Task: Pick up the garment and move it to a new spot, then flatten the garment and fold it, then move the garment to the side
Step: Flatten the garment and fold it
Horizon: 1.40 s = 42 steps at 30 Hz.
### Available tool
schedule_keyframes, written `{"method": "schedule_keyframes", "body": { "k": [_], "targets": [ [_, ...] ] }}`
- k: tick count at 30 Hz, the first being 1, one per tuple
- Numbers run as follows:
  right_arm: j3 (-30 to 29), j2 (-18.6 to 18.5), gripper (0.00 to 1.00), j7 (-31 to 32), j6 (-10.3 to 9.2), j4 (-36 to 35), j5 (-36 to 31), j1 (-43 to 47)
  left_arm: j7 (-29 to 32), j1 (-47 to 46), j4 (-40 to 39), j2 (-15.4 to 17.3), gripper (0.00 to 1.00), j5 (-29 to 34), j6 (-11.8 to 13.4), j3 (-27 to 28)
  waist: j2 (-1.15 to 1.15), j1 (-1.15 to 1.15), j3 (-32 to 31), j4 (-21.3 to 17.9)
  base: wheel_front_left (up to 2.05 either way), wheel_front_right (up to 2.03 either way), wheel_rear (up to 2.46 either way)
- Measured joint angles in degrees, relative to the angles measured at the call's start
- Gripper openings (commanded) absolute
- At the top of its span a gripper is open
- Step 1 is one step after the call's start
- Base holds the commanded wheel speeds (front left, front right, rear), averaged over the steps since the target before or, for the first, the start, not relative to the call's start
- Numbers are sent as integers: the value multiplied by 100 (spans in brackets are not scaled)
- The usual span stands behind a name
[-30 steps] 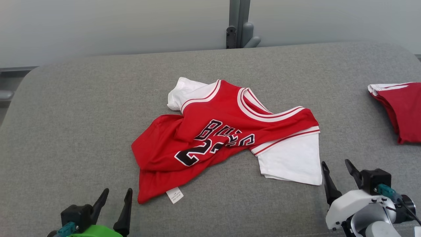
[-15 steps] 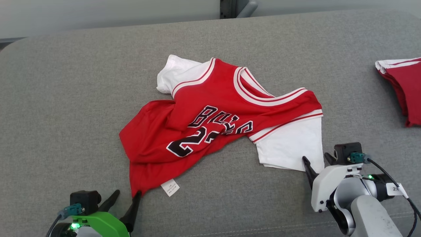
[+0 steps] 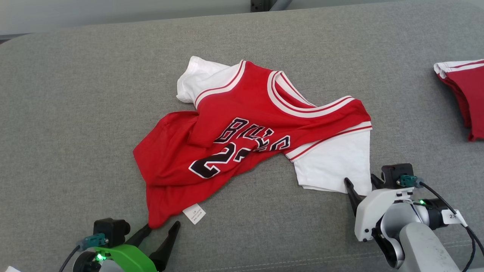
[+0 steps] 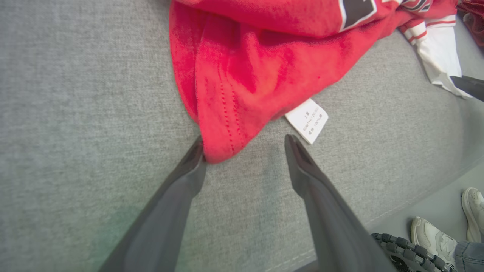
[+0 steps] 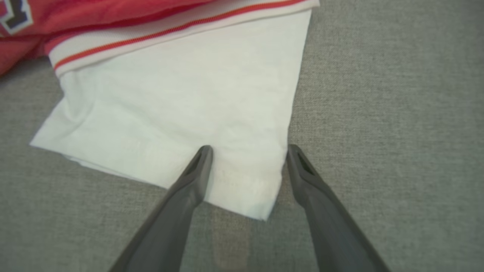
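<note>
The garment (image 3: pixel 245 132), a red jersey with white sleeves and black lettering, lies crumpled in the middle of the grey padded surface (image 3: pixel 75 113). My left gripper (image 3: pixel 160 226) is open at its near red hem corner. In the left wrist view that corner of the garment (image 4: pixel 227 113) reaches in between the fingers of the left gripper (image 4: pixel 245 145) and touches the left one. My right gripper (image 3: pixel 360 180) is open at the near white sleeve. In the right wrist view the right gripper (image 5: pixel 249 149) straddles the sleeve's corner (image 5: pixel 242 177).
A second red-and-white garment (image 3: pixel 463 94) lies folded at the right edge of the surface. A white care label (image 3: pixel 194 213) sticks out beside the hem corner. A person's pale shoes (image 4: pixel 431 234) stand on the floor beyond the surface's near edge.
The camera has tilted down. Both grippers have advanced to the garment, the left to the red hem corner and the right to the white sleeve corner. Both have stayed open.
</note>
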Motion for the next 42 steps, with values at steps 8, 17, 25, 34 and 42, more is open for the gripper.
{"method": "schedule_keyframes", "body": {
  "k": [8, 17, 25, 34, 42],
  "targets": [
    [41, 21, 100, -49, 0, 156, 10, -146, -398, -354, 374, 71, 100, 87, -7, -69, 0, 0, 66, -10, 0, 0, 0],
    [59, 54, 100, -66, 0, 352, 43, -295, -579, -589, 625, 67, 58, 90, -5, -354, 0, 0, 105, -41, 0, 0, 0],
    [-24, 90, 100, -66, 3, 478, 37, -355, -778, -774, 854, 92, 0, -46, -5, -657, 0, 0, 134, -20, 0, 0, 0],
    [66, 70, 0, -41, -4, 569, 326, -410, -932, -826, 884, 213, 0, -267, -8, -824, 0, 0, 170, -27, 0, 0, 0],
    [-62, 124, 0, -49, -5, -218, 1711, -265, -896, -624, 146, 610, 0, -757, -7, -754, 0, 0, -1, -63, 0, 0, 0]
  ]
}}
